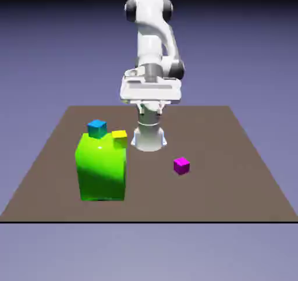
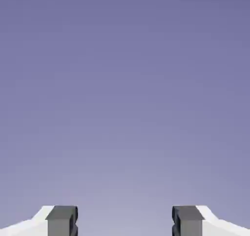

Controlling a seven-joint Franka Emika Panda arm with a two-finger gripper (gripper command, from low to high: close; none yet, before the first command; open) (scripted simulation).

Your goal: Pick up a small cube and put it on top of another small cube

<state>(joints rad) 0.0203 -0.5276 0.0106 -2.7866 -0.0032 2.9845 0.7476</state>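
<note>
Exterior view: the white arm [image 1: 152,47] stands near the middle of the brown desk [image 1: 244,169], its pincer [image 1: 151,103] held high and well apart from every cube. A big green block [image 1: 101,168] sits toward this view's left, with a small blue cube [image 1: 96,128] and a small yellow cube [image 1: 119,138] just beside its far top edge (on it or behind it, I cannot tell). A small magenta cube [image 1: 181,165] lies alone on the desk.

Hand view: only backdrop shows — the two grey fingertips [image 2: 62,220] stand wide apart, nothing between them.

By my reading, no pick has begun — choosing, grasping and stacking all remain.
</note>
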